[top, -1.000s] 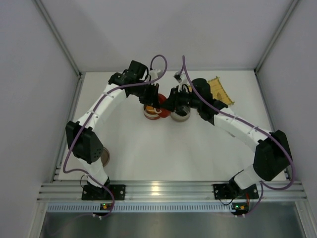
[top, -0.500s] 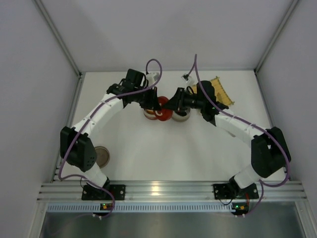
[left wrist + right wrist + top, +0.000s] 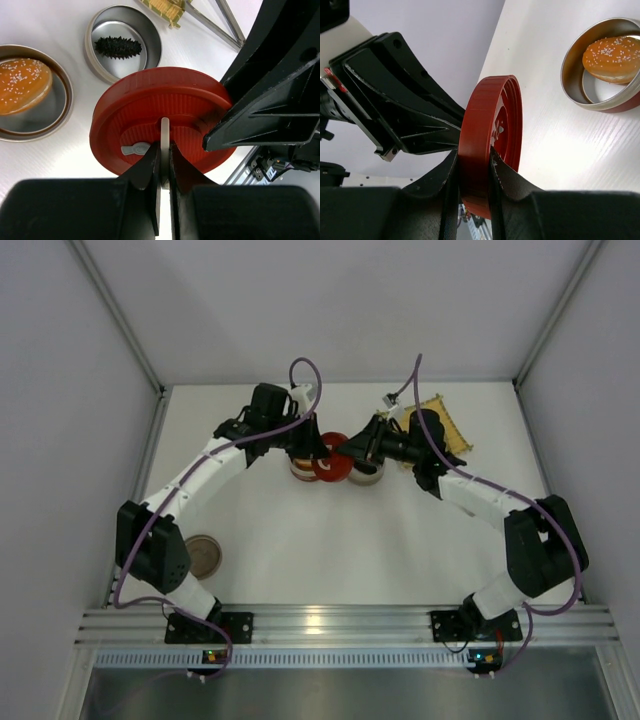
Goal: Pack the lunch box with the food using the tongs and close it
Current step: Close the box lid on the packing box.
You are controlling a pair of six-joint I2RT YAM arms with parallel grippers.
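Note:
The red lid [image 3: 160,120] of the lunch box hangs on edge above the table, held from two sides. My left gripper [image 3: 164,147] is shut on the thin grey tab at its centre. My right gripper [image 3: 472,155] is shut across its rim [image 3: 487,125]. Below lie two round metal tins: one [image 3: 65,107] holds the orange sesame bun [image 3: 22,85], the other [image 3: 150,37] holds the dark oblong piece [image 3: 118,47]. From above, the lid [image 3: 330,466] sits between the two tins. The tongs [image 3: 225,22] lie beside the yellow mat [image 3: 165,7].
The yellow woven mat [image 3: 447,425] is at the back right, partly under my right arm. A round tan disc [image 3: 205,555] lies near the left arm's elbow at the front left. Grey walls close the table on three sides.
Both grippers have kept hold of the lid, which has shifted slightly right and nearer. The right wrist has swung to the right, and the left elbow has moved left, uncovering the tan disc.

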